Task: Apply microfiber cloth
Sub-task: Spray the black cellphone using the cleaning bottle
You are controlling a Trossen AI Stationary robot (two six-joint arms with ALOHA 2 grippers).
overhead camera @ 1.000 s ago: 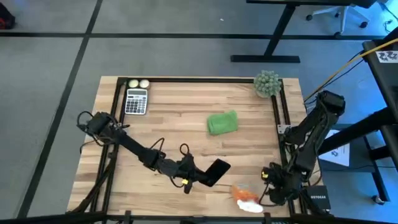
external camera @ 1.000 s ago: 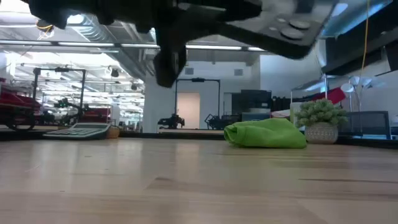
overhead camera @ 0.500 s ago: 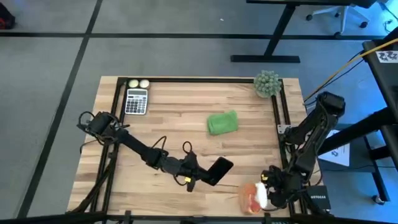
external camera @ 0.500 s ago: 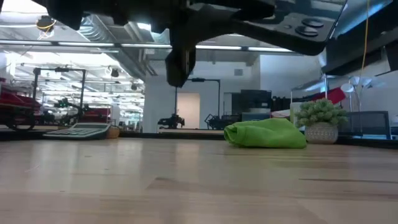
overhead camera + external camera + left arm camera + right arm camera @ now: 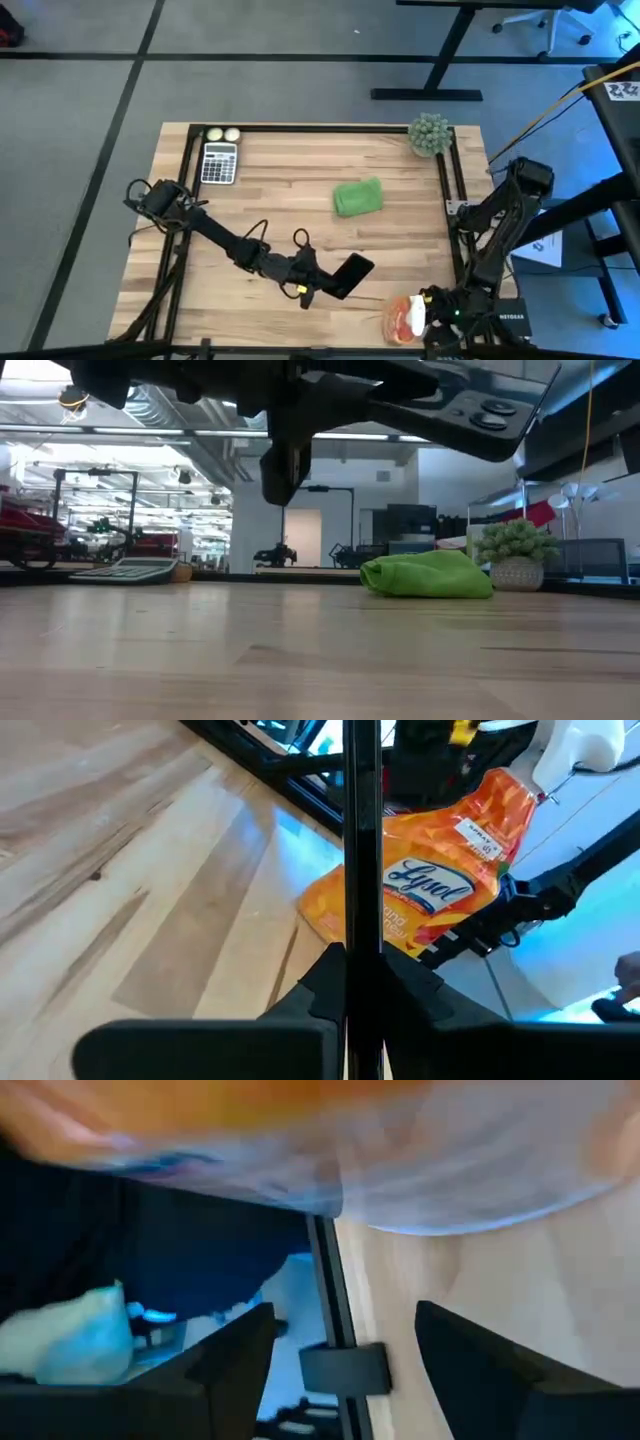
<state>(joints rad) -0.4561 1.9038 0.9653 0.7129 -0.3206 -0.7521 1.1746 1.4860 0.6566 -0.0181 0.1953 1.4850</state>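
— Where did the microfiber cloth (image 5: 357, 196) lie?

— Bunched on the wooden counter (image 5: 290, 210), right of centre, well apart from both arms. A spiky ball plant (image 5: 429, 134) stood at the far right corner, and a calculator (image 5: 219, 163) sat at the far left.

— And the left pincer (image 5: 334, 280)?

— Near the front edge, clamped on a black phone (image 5: 350, 274) held edge-on above the counter.

— The right pincer (image 5: 428, 314)?

— At the front right corner, just beside an orange Lysol spray bottle (image 5: 430, 880). Its fingers (image 5: 470, 1370) stood apart in the wrist view, the bottle close ahead of them; whether they touched it, I could not tell.
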